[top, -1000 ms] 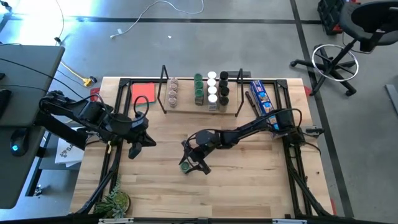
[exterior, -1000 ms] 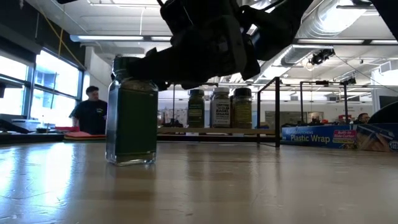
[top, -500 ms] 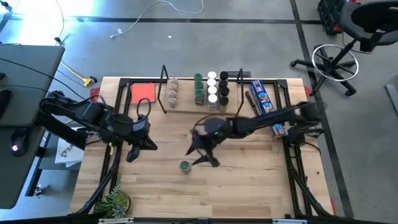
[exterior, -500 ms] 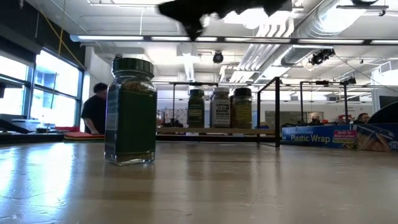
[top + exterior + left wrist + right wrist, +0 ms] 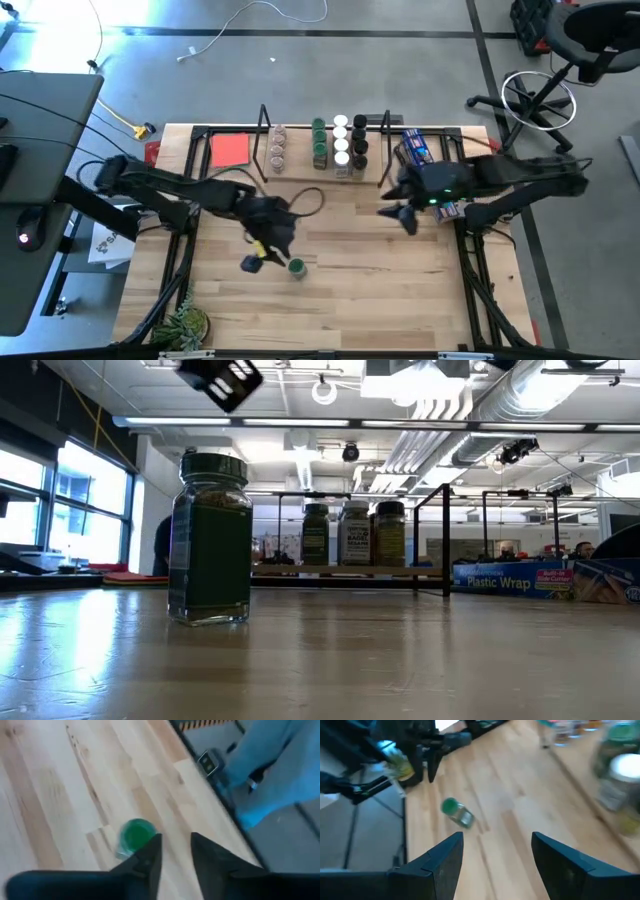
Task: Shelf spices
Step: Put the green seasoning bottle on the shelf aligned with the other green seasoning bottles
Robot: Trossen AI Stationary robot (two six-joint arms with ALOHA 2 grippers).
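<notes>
One green-lidded spice jar (image 5: 210, 538) — upright, dark contents.

The light wooden table (image 5: 380, 270) carries the shelf (image 5: 300, 176) along its far edge, spice jars (image 5: 341, 146) standing in rows on its board; a red card (image 5: 229, 149) lies left of it; a blue packet (image 5: 420, 152) right; one green-lidded jar (image 5: 297, 267) stands alone mid-table; a potted plant (image 5: 184, 324) sits at the near-left corner.

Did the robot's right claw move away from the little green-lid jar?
Yes. The right gripper pulled back from the green-lid jar toward the blue packet; the jar stayed put.
</notes>
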